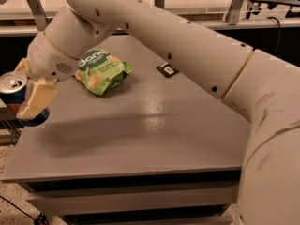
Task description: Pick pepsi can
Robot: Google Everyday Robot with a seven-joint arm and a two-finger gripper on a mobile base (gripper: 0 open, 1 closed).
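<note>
The pepsi can (12,83), blue with a silver top, is at the far left of the camera view, over the left edge of the grey table (154,125). My gripper (22,100) is closed around it: one cream finger (38,97) lies across the can's front and the other shows behind its top. The can looks held slightly above the table surface. The white arm reaches in from the right and covers the upper part of the view.
A green snack bag (101,71) lies on the table just right of the gripper. A small black tag (167,70) lies further right. Metal rails and counters run behind the table. The table's front edge is near the bottom of the view.
</note>
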